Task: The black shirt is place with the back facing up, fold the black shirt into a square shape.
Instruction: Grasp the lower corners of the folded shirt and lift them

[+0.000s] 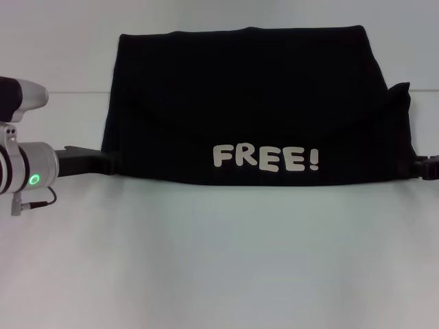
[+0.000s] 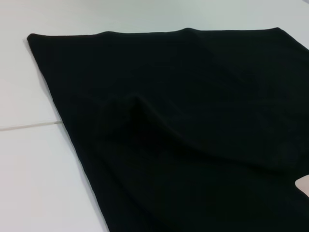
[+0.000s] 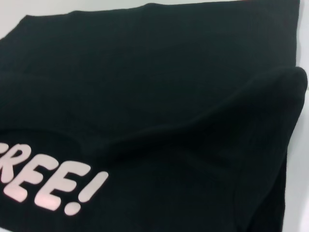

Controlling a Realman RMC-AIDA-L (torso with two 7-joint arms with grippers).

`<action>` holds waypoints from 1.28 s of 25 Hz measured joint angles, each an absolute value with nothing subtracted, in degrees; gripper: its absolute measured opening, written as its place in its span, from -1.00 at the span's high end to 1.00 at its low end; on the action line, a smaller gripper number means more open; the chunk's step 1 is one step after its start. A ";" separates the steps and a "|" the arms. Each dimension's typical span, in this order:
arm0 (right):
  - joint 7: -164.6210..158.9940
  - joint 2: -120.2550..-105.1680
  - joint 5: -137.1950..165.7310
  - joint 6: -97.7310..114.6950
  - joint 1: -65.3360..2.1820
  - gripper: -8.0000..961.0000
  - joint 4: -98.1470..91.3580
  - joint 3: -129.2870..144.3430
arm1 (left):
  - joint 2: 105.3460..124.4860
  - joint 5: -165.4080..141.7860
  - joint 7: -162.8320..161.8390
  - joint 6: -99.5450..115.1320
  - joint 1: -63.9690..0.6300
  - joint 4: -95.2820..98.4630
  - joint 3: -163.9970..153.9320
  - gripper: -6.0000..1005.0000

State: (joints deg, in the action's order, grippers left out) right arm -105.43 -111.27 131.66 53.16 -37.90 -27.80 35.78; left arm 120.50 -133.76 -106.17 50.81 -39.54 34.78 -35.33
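Black shirt [image 1: 254, 103] spans between left tool [image 1: 110, 163] and right tool [image 1: 420, 166]

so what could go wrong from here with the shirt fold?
1. The right side of the black shirt bulges out past the edge near the right gripper, so the result may not be square.
2. A raised ridge near the left gripper could set a crease.
3. Both grippers sit at the near corners; uneven pulls could skew the fold.

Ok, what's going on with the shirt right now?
The black shirt lies partly folded on the white table, the "FREE!" lettering facing up near its front edge. The left tool meets its near left corner, the right tool its near right corner. A sleeve bulges at the right side.
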 joint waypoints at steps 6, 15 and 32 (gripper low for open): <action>-103.63 -111.46 131.66 52.00 -37.59 0.24 -27.28 37.25 | 120.61 -133.75 -106.17 50.27 -39.58 34.72 -35.33 0.99; -102.06 -111.47 131.55 53.54 -36.92 0.92 -27.55 36.88 | 120.76 -133.75 -106.17 50.18 -39.09 34.71 -35.06 0.99; -93.22 -110.62 131.04 74.21 -28.24 0.94 -33.10 26.10 | 121.65 -133.28 -116.28 78.85 -28.45 53.17 -32.20 0.99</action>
